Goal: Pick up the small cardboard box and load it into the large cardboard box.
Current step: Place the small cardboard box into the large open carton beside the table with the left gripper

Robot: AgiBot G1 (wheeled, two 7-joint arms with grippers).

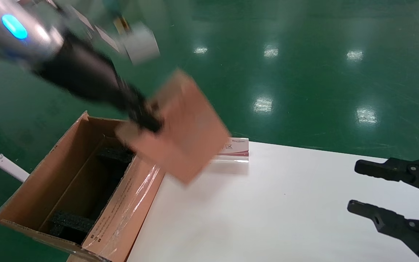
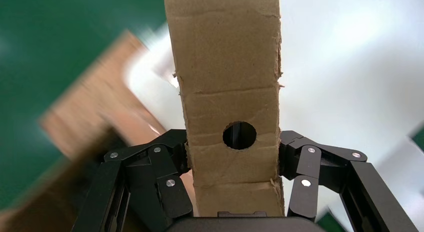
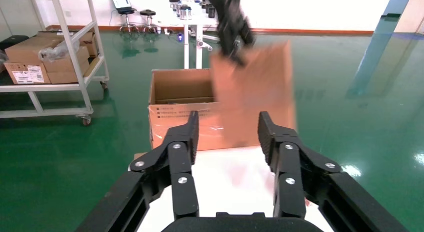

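Left gripper (image 2: 232, 157) jaws clamp the small cardboard box (image 1: 180, 133), tilted aloft; the large cardboard box (image 1: 49, 189) gapes just below-left; right gripper (image 1: 355, 187) idles wide.

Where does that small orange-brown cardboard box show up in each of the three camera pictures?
Head view: the small orange-brown cardboard box hangs tilted in the left gripper, above the white table's edge.
Left wrist view: it fills the centre, clamped between the fingers, round hole facing the camera.
Right wrist view: it appears farther off, beyond the open right gripper.
Shared landmark: the long brown open carton beside it.
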